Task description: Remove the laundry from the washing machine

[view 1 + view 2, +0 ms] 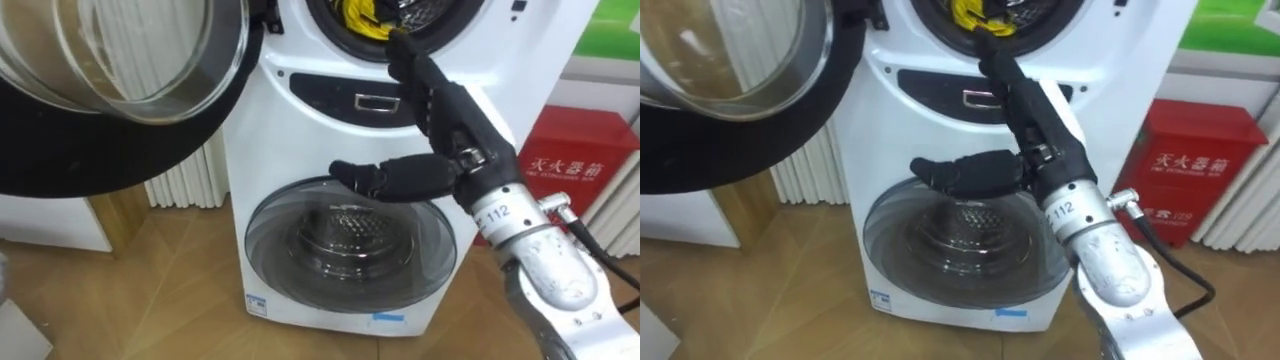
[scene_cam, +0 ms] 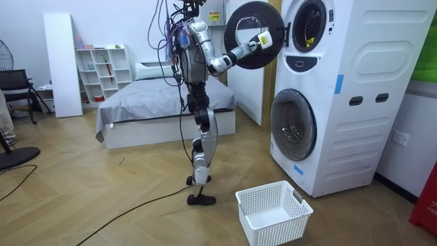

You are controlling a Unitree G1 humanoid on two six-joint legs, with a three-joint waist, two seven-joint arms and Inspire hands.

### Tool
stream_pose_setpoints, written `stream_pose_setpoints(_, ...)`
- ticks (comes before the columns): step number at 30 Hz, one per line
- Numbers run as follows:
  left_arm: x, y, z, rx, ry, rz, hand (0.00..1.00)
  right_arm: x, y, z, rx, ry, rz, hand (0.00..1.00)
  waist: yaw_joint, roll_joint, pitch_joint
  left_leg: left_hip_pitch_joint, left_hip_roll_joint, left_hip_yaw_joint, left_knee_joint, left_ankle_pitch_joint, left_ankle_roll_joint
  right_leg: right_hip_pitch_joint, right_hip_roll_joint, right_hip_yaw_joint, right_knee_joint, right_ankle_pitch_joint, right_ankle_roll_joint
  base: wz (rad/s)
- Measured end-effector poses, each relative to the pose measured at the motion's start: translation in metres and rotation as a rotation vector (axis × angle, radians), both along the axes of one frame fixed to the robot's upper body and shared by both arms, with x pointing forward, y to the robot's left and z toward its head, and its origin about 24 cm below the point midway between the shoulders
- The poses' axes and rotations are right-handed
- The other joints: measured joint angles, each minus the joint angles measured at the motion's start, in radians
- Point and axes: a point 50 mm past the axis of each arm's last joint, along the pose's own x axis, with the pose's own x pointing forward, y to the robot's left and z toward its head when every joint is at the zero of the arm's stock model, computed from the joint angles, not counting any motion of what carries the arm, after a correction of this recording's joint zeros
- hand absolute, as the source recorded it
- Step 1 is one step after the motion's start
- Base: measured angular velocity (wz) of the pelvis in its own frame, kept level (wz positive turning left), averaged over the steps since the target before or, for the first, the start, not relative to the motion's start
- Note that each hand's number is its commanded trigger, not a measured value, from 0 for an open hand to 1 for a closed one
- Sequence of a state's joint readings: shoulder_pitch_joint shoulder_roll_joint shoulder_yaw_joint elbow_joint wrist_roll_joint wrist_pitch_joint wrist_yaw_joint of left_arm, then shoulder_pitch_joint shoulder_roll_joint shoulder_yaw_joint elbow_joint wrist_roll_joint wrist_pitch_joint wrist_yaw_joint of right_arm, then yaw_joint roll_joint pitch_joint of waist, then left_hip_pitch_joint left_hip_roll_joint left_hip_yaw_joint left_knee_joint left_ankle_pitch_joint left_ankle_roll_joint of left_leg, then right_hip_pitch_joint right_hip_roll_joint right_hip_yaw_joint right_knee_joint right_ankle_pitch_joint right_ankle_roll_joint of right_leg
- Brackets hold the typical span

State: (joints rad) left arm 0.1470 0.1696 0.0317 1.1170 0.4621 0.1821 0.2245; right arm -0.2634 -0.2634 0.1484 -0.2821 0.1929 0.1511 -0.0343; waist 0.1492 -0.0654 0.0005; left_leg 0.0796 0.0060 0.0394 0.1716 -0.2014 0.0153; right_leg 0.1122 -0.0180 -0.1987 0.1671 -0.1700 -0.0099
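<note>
Right hand (image 1: 440, 105) sat at the upper drum rim (image 1: 335, 40), fingers straight and empty, yellow clothes (image 1: 365, 18) just inside beyond the fingertips; I worried it'd snag the rim and close short of cloth

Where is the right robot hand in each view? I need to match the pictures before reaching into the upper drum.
Left eye view: the right robot hand is right of centre, fingers straight, tips at the upper drum rim.
Right eye view: it is near centre, in the same pose.
Room view: it is near the top, before the open black door.
Shared landmark: the closed lower door.
</note>
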Motion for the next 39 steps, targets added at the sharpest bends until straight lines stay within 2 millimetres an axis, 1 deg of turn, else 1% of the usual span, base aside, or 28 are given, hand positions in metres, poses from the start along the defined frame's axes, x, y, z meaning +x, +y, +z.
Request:
stream_pose_setpoints(6,-0.007,-0.001,-0.001,0.011,0.004,0.01,0.0,0.002,-0.003,-0.001,0.041,-0.011,-0.065,0.0,0.009,0.008,0.0059,-0.008,0.0,-0.018,0.019,-0.002,0.001,0.004,-0.001,-0.009,0.004,-0.001,0.002,0.09)
stream_pose_setpoints(9,-0.01,-0.003,-0.001,0.015,0.0,0.024,0.0,0.005,-0.005,-0.003,0.041,-0.007,-0.106,0.0,0.013,0.013,0.0091,-0.045,0.009,-0.016,0.079,-0.026,-0.003,-0.011,0.006,-0.009,0.013,-0.007,0.0,0.02)
stream_pose_setpoints(11,-0.015,-0.004,-0.002,0.01,0.008,0.03,0.0,0.006,-0.007,-0.006,0.038,0.001,-0.117,0.0,0.017,0.019,0.0131,-0.101,0.019,-0.018,0.203,-0.074,-0.01,-0.03,0.006,-0.015,0.07,-0.051,-0.013,0.03)
stream_pose_setpoints(13,-0.017,-0.006,-0.002,0.0,0.015,0.034,0.0,0.008,-0.01,-0.011,0.035,0.021,-0.143,0.0,0.015,0.021,0.0145,-0.14,0.022,-0.017,0.301,-0.093,-0.012,-0.033,0.0,-0.015,0.111,-0.086,-0.019,0.21)
stream_pose_setpoints(15,-0.021,-0.007,-0.003,-0.009,0.029,0.039,0.0,0.01,-0.012,-0.014,0.023,0.03,-0.17,0.0,0.017,0.015,0.0122,-0.16,0.025,-0.009,0.348,-0.092,-0.013,-0.042,-0.008,-0.011,0.145,-0.116,-0.023,0.19)
stream_pose_setpoints(16,-0.025,-0.007,-0.003,-0.011,0.04,0.044,0.0,0.011,-0.012,-0.016,0.025,0.036,-0.172,0.0,0.022,0.014,0.009,-0.168,0.032,-0.004,0.37,-0.09,-0.017,-0.04,-0.008,-0.01,0.146,-0.124,-0.032,0.14)
stream_pose_setpoints(17,-0.028,-0.006,-0.003,-0.01,0.045,0.048,0.0,0.011,-0.012,-0.015,0.04,0.032,-0.17,0.0,0.025,0.004,0.0107,-0.211,0.03,0.0,0.43,-0.077,-0.037,-0.036,-0.009,0.003,0.145,-0.126,-0.04,0.22)
stream_pose_setpoints(18,-0.03,-0.006,-0.003,-0.012,0.048,0.051,0.0,0.01,-0.012,-0.015,0.047,0.029,-0.173,0.0,0.022,-0.004,0.0118,-0.234,0.026,-0.001,0.433,-0.076,-0.045,-0.034,-0.011,0.012,0.144,-0.13,-0.042,0.4)
stream_pose_setpoints(19,-0.031,-0.007,-0.004,-0.017,0.046,0.065,0.0,0.01,-0.014,-0.014,0.055,0.024,-0.187,0.0,0.019,-0.017,0.0146,-0.284,0.013,-0.003,0.368,-0.074,-0.049,-0.032,-0.012,0.038,0.142,-0.143,-0.038,0.3)
stream_pose_setpoints(20,-0.033,-0.008,-0.004,-0.03,0.046,0.081,0.0,0.011,-0.017,-0.013,0.058,0.019,-0.205,0.0,0.033,-0.024,0.0135,-0.33,0.013,0.001,0.272,-0.044,-0.063,-0.028,-0.014,0.065,0.141,-0.151,-0.03,0.14)
stream_pose_setpoints(21,-0.035,-0.008,-0.004,-0.034,0.051,0.086,0.0,0.011,-0.016,-0.013,0.06,0.019,-0.207,0.0,0.044,-0.025,0.0138,-0.346,0.016,0.002,0.238,-0.004,-0.06,-0.025,-0.019,0.07,0.139,-0.155,-0.025,-0.21)
stream_pose_setpoints(22,-0.043,-0.008,-0.004,-0.038,0.067,0.103,0.0,0.011,-0.016,-0.013,0.06,0.019,-0.202,0.0,0.055,-0.022,0.0126,-0.364,0.022,0.0,0.187,0.064,-0.06,-0.011,-0.025,0.086,0.139,-0.166,-0.017,-0.24)
stream_pose_setpoints(23,-0.047,-0.008,-0.004,-0.041,0.075,0.113,0.0,0.011,-0.016,-0.012,0.06,0.015,-0.202,0.0,0.054,-0.021,0.011,-0.368,0.022,-0.003,0.176,0.097,-0.059,-0.005,-0.029,0.091,0.139,-0.173,-0.013,-0.22)
stream_pose_setpoints(24,-0.052,-0.006,-0.004,-0.046,0.082,0.139,0.0,0.01,-0.017,-0.011,0.065,0.007,-0.211,0.0,0.048,-0.026,0.0053,-0.369,0.009,-0.002,0.173,0.144,-0.034,0.0,-0.043,0.094,0.14,-0.188,0.002,-0.1)
stream_pose_setpoints(25,-0.052,-0.003,-0.003,-0.047,0.079,0.144,0.0,0.01,-0.018,-0.01,0.072,0.005,-0.225,0.0,0.036,-0.041,-0.0027,-0.366,-0.012,0.011,0.179,0.156,0.0,0.001,-0.065,0.097,0.139,-0.196,0.026,-0.1)
stream_pose_setpoints(26,-0.05,-0.001,-0.002,-0.054,0.063,0.156,0.0,0.01,-0.018,-0.01,0.072,0.004,-0.227,0.0,0.025,-0.052,-0.0062,-0.368,-0.032,0.04,0.205,0.136,0.021,0.007,-0.095,0.101,0.14,-0.204,0.042,-0.12)
stream_pose_setpoints(28,-0.045,-0.002,-0.003,-0.064,0.037,0.163,0.0,0.01,-0.02,-0.011,0.073,0.004,-0.24,0.0,0.016,-0.051,-0.0074,-0.352,-0.057,0.07,0.248,0.084,0.047,0.025,-0.129,0.117,0.167,-0.214,0.063,-0.27)
stream_pose_setpoints(29,-0.037,-0.001,-0.002,-0.066,0.014,0.157,0.0,0.01,-0.021,-0.011,0.082,0.008,-0.251,0.0,0.006,-0.04,0.0001,-0.324,-0.069,0.09,0.26,0.055,0.062,0.02,-0.154,0.117,0.236,-0.215,0.067,-0.3)
stream_pose_setpoints(30,-0.034,0.0,-0.002,-0.065,0.001,0.158,0.0,0.01,-0.022,-0.012,0.085,0.008,-0.256,0.0,0.001,-0.034,0.0004,-0.31,-0.076,0.097,0.258,0.042,0.068,0.008,-0.166,0.118,0.282,-0.213,0.072,-0.18)
stream_pose_setpoints(31,-0.025,0.004,-0.001,-0.057,-0.031,0.161,0.0,0.009,-0.022,-0.011,0.09,0.0,-0.264,0.0,-0.01,-0.027,0.0019,-0.284,-0.093,0.104,0.254,0.023,0.081,-0.021,-0.19,0.119,0.383,-0.2,0.094,-0.06)
stream_pose_setpoints(32,-0.013,0.01,0.002,-0.043,-0.07,0.164,0.0,0.009,-0.023,-0.01,0.09,-0.012,-0.272,0.0,-0.029,-0.029,0.0041,-0.257,-0.11,0.113,0.239,0.01,0.093,-0.052,-0.213,0.129,0.472,-0.175,0.104,-0.05)
stream_pose_setpoints(33,-0.006,0.013,0.003,-0.035,-0.089,0.163,0.0,0.009,-0.023,-0.009,0.089,-0.017,-0.275,0.0,-0.033,-0.027,0.005,-0.241,-0.115,0.116,0.234,0.006,0.098,-0.067,-0.218,0.142,0.51,-0.155,0.104,-0.14)
stream_pose_setpoints(34,0.004,0.015,0.005,-0.019,-0.118,0.15,0.0,0.009,-0.024,-0.009,0.083,-0.02,-0.277,0.0,-0.036,-0.017,0.0095,-0.208,-0.118,0.119,0.213,-0.002,0.107,-0.094,-0.222,0.157,0.575,-0.097,0.101,-0.27)
stream_pose_setpoints(35,0.014,0.017,0.007,-0.01,-0.147,0.139,0.0,0.008,-0.024,-0.01,0.069,-0.02,-0.282,0.0,-0.036,-0.007,0.011,-0.174,-0.118,0.115,0.181,-0.007,0.111,-0.119,-0.219,0.156,0.612,-0.078,0.095,-0.31)
stream_pose_setpoints(36,0.021,0.018,0.009,-0.007,-0.162,0.134,0.0,0.008,-0.024,-0.01,0.065,-0.02,-0.278,0.0,-0.036,-0.001,0.0104,-0.163,-0.116,0.112,0.165,-0.008,0.113,-0.137,-0.214,0.157,0.618,-0.089,0.093,-0.26)
stream_pose_setpoints(37,0.032,0.017,0.01,-0.005,-0.188,0.12,0.0,0.008,-0.024,-0.01,0.048,-0.023,-0.273,0.0,-0.042,0.012,0.0062,-0.147,-0.103,0.108,0.144,-0.009,0.115,-0.175,-0.188,0.153,0.604,-0.131,0.09,-0.13)
stream_pose_setpoints(38,0.043,0.016,0.012,-0.007,-0.218,0.1,0.0,0.008,-0.025,-0.01,0.029,-0.027,-0.272,0.0,-0.047,0.022,0.0061,-0.132,-0.093,0.1,0.126,-0.008,0.115,-0.212,-0.156,0.15,0.559,-0.155,0.086,0.0)
stream_pose_setpoints(39,0.049,0.015,0.014,-0.008,-0.234,0.09,0.0,0.008,-0.026,-0.01,0.02,-0.026,-0.273,0.0,-0.05,0.024,0.0062,-0.127,-0.088,0.094,0.12,-0.008,0.115,-0.226,-0.144,0.144,0.524,-0.161,0.083,0.09)
